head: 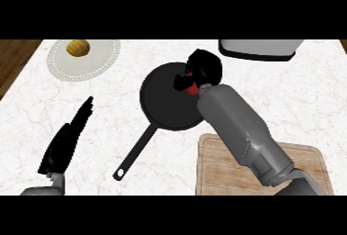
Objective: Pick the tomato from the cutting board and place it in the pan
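Note:
My right hand (203,69) hangs over the right side of the black pan (163,98), its fingers curled round the red tomato (193,88). Only a small red patch of the tomato shows under the hand. The pan's long handle (136,153) points toward the lower left. The wooden cutting board (217,170) lies at the lower right, partly hidden by my right forearm, with nothing visible on it. My left hand (68,137) rests at the lower left with its fingers straight, pointing up and away from me.
A white plate (98,62) at the upper left carries a yellowish round item (78,47). A grey-white appliance (261,48) stands at the upper right. The wooden floor beyond the counter (13,59) shows at the far left.

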Tool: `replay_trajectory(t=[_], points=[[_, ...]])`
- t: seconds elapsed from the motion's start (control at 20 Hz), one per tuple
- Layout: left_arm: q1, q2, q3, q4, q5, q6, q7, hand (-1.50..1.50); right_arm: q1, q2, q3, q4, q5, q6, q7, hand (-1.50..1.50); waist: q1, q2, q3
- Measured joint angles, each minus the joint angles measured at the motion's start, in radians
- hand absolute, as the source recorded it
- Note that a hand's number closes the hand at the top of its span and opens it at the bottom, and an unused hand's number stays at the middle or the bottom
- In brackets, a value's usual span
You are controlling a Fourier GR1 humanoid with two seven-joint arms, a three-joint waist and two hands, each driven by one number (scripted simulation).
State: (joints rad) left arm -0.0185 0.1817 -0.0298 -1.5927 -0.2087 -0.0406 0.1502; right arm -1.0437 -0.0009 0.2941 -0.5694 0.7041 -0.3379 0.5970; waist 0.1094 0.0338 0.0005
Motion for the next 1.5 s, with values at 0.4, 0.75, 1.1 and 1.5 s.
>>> replay_trajectory(t=[0.4,0.75,1.1,1.5], points=[[-0.029,-0.009,-0.021,0.01,-0.01,-0.007,-0.003,0.0,0.019,0.001,-0.126,0.052,-0.307,-0.085,-0.097,-1.5,0.038,0.01,0.002],[-0.024,-0.008,-0.015,0.023,-0.011,-0.006,-0.017,0.0,0.009,0.001,-0.163,0.046,-0.429,-0.316,-0.281,-1.5,0.034,0.006,0.002],[0.002,-0.005,0.001,0.028,-0.016,0.007,-0.024,0.0,0.005,0.001,-0.253,0.067,-0.539,-0.533,-0.413,-1.5,-0.008,-0.005,0.001],[0.063,-0.008,0.032,-0.001,-0.012,0.029,-0.022,0.0,0.141,-0.035,-0.353,0.001,-0.63,-0.555,-0.639,-1.5,-0.077,-0.025,0.001]])
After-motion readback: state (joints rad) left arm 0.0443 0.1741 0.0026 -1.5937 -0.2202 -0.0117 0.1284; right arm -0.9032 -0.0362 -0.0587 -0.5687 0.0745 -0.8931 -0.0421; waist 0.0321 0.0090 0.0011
